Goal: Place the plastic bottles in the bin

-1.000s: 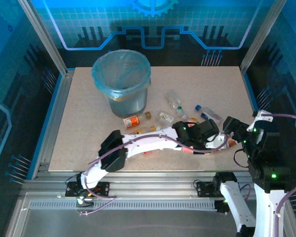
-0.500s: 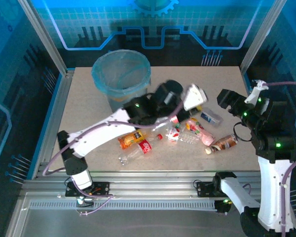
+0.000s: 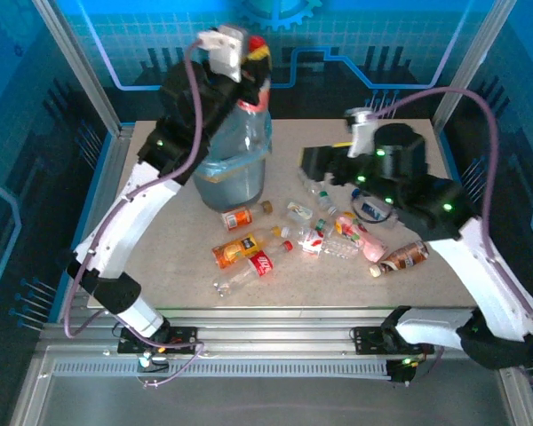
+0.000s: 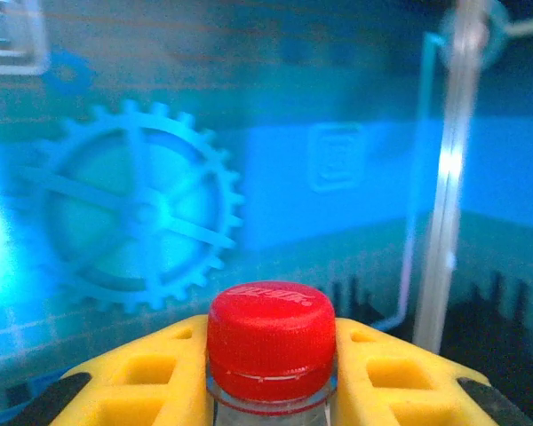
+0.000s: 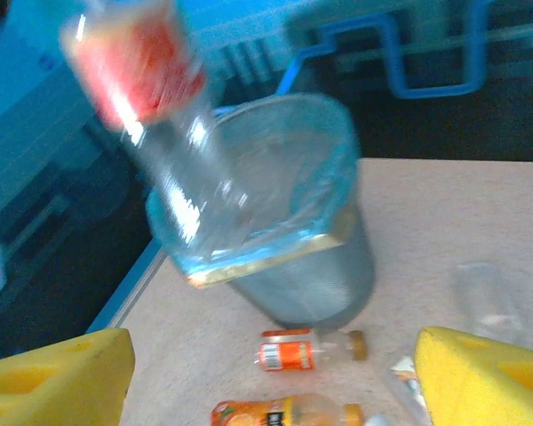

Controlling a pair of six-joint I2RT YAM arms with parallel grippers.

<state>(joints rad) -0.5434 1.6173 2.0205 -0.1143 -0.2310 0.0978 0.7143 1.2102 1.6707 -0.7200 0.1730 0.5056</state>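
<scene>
My left gripper (image 3: 253,60) is raised above the bin (image 3: 235,182), a grey bucket lined with a light-blue bag. It is shut on the neck of a clear bottle (image 3: 249,111) that hangs over the bin's mouth. In the left wrist view the bottle's red cap (image 4: 271,333) sits between the yellow fingers (image 4: 151,373). The right wrist view shows this red-labelled bottle (image 5: 151,106) blurred in front of the bin (image 5: 289,266). My right gripper (image 3: 313,165) hovers open over the table, right of the bin, with nothing between its fingers (image 5: 53,377). Several bottles lie on the table.
On the table lie an orange-labelled bottle (image 3: 240,216), an orange juice bottle (image 3: 235,249), a red-labelled one (image 3: 258,264), a pink one (image 3: 364,240), a brown one (image 3: 401,257) and a blue-capped one (image 3: 373,206). Metal frame posts stand at the corners.
The left arm has swung up from the table with the red-capped bottle to above the bin. The right arm has moved left and forward over the bottles.
</scene>
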